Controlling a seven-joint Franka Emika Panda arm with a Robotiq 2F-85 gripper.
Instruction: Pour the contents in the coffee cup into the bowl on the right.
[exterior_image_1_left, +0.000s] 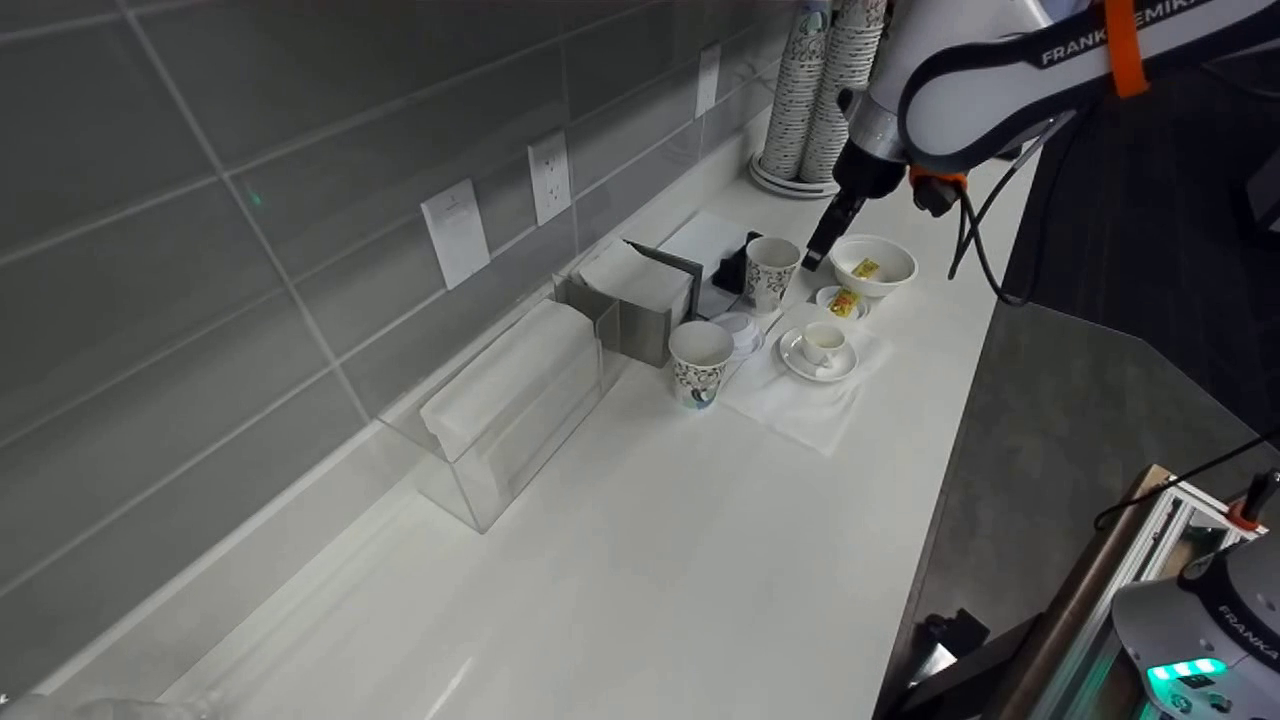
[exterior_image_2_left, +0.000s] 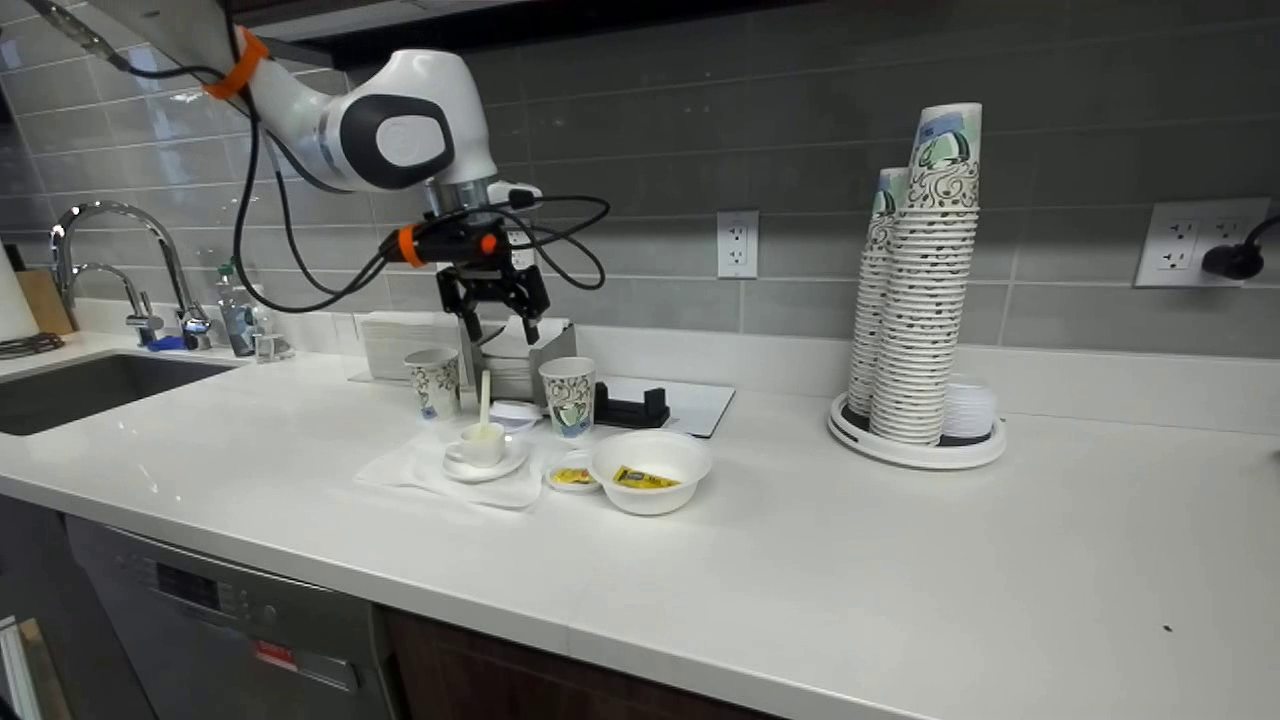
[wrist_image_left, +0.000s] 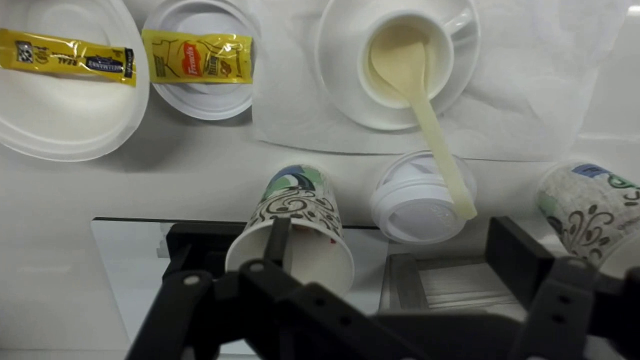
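The white coffee cup (wrist_image_left: 442, 65) stands upright on a white saucer (wrist_image_left: 345, 97); it has a handle and a pale spoon (wrist_image_left: 437, 140) leans in it. It also shows in both exterior views (exterior_image_1_left: 823, 345) (exterior_image_2_left: 484, 447). The white bowl (exterior_image_2_left: 650, 500) stands to its right in that exterior view, with a yellow packet inside; in the wrist view it is cut off at the left (wrist_image_left: 65, 115). My gripper (wrist_image_left: 397, 245) is open and empty, raised behind the cup over the lids and napkin holder (exterior_image_2_left: 503, 322). One finger overlaps a paper cup's mouth in the wrist view.
Two patterned paper cups stand behind the saucer (exterior_image_2_left: 570, 395) (exterior_image_2_left: 435, 380); the right one has small red bits inside. A small dish (wrist_image_left: 205, 102) with a mustard packet sits beside the bowl. White lids (wrist_image_left: 420, 210), a napkin holder (exterior_image_1_left: 635, 315) and tall cup stacks (exterior_image_2_left: 925, 320) stand nearby.
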